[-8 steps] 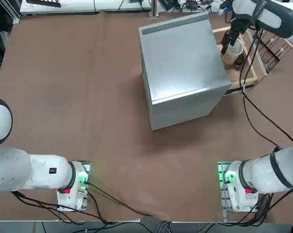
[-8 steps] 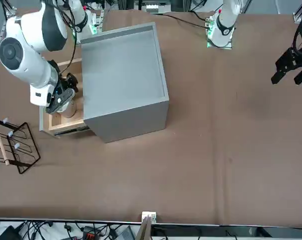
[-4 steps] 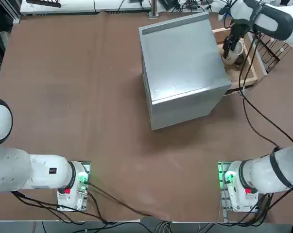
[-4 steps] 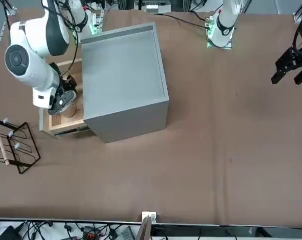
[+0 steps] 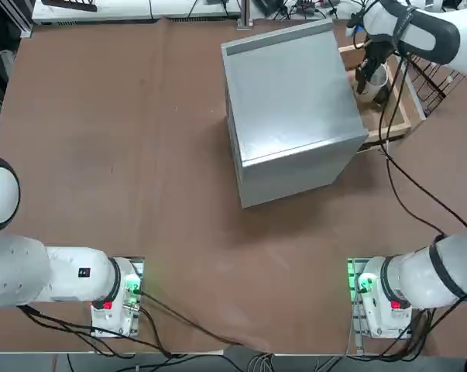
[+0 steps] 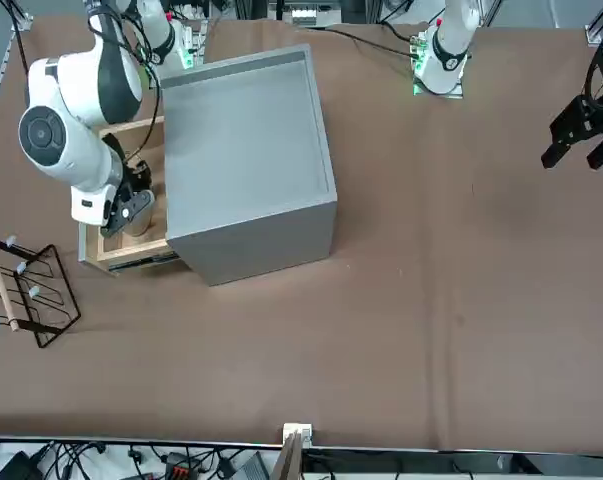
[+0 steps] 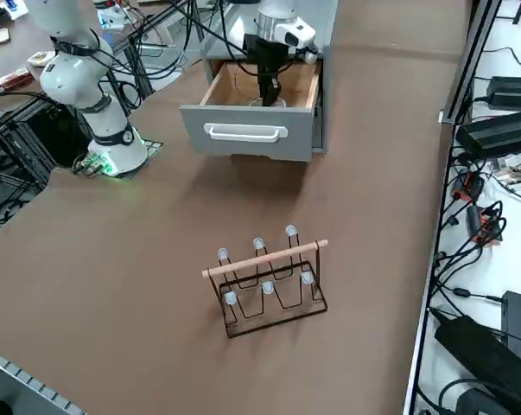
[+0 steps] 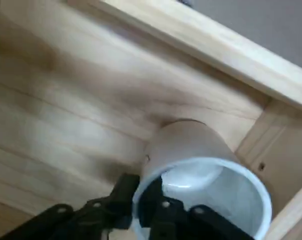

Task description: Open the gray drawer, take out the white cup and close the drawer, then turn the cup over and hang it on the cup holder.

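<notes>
- Brown matte covering spreads over the whole table (image 5: pixel 140 155), with cables and equipment along its far and side edges.
- Reaching from its base across the table, the right arm bends down into the open gray drawer (image 7: pixel 251 130), its wrist pointing nearly straight down.
- At the arm's end, the right gripper (image 8: pixel 146 200) has its dark fingers drawn narrow, pinching the rim of the white cup (image 8: pixel 201 165): one finger sits inside the mouth, the other outside the wall.
- That cup stands upright, mouth up, on the drawer's pale plywood floor near a corner of the wooden walls; in the overhead view it shows just beside the cabinet (image 5: pixel 291 108).
- No readable writing or brand shows on any of these things.
- Boxy and smooth, the cabinet is dull gray metal; the drawer front is gray with a pale bar handle (image 7: pixel 245 132).
- Glossy and plain, the cup is a short cylinder.
- Well apart from the drawer, the cup holder (image 7: pixel 269 281) stands on the table: dark wire loops, a pale wooden rail, and pale-tipped pegs pointing up.
</notes>
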Robot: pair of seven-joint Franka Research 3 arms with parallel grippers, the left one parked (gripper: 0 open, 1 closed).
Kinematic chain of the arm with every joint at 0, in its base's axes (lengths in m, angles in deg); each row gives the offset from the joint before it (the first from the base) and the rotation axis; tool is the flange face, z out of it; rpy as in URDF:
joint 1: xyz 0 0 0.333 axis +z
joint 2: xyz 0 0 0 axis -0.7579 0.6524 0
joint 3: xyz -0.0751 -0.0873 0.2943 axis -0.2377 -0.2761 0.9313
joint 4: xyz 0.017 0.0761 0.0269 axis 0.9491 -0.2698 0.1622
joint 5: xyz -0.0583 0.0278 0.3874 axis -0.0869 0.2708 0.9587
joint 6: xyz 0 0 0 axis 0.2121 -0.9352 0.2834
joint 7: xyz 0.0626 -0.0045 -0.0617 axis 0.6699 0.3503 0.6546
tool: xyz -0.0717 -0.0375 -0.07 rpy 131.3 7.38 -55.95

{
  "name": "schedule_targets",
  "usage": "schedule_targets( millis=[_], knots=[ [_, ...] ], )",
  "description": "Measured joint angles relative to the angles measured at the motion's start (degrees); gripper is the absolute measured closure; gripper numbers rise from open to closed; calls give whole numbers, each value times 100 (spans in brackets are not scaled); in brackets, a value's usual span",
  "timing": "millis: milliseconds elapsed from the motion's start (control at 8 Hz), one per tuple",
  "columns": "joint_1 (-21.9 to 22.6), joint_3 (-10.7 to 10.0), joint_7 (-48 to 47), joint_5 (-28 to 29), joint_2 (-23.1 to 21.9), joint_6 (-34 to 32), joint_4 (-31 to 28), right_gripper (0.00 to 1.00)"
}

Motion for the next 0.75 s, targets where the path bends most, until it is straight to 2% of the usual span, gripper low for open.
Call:
schedule_targets(
  millis=[250,375,750],
  knots=[
    [0,-3,-128,6,-25,-55,197,94],
    [-1,-9,-230,6,-65,-302,453,94],
    [-23,-122,-331,-3,-281,-1773,1638,94]
  ],
)
